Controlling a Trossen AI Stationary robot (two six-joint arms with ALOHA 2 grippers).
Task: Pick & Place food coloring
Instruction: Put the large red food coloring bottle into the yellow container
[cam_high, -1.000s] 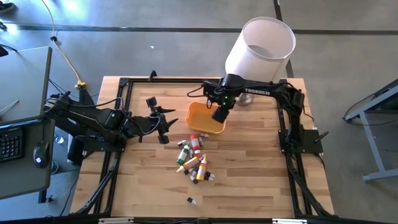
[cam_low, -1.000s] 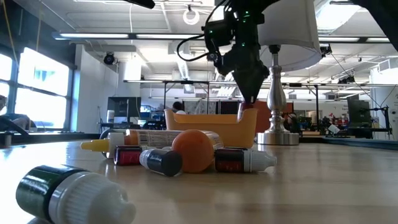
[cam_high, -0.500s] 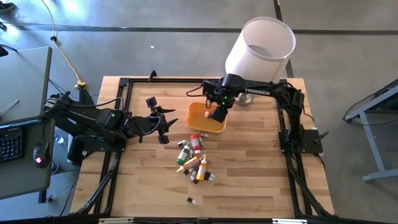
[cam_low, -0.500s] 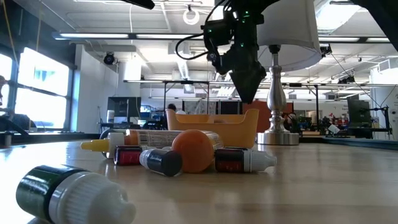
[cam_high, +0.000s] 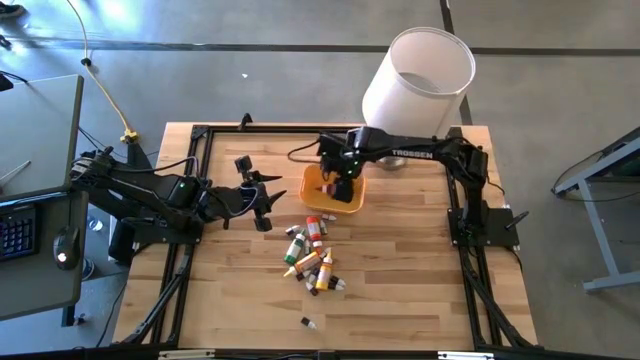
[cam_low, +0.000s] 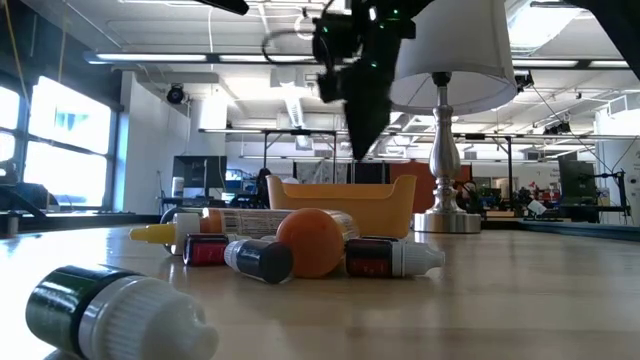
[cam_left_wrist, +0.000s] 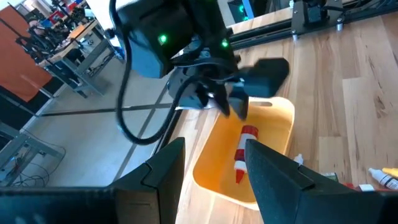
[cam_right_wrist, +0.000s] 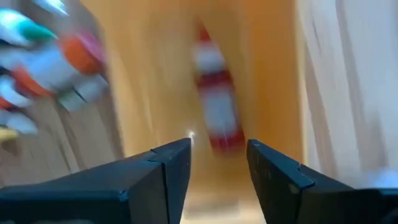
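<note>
Above the orange tray (cam_high: 345, 201) near the table's far edge, the right gripper (cam_high: 338, 186) hung with fingers apart, empty, having freed one red bottle (cam_left_wrist: 244, 153) inside; left gripper (cam_high: 262, 200) waited, parted.

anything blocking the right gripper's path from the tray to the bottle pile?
Nothing visible. The right gripper, jaws open and empty, hangs over the orange tray, where one red bottle lies. The pile of food coloring bottles sits on bare tabletop just past the tray's edge.
</note>
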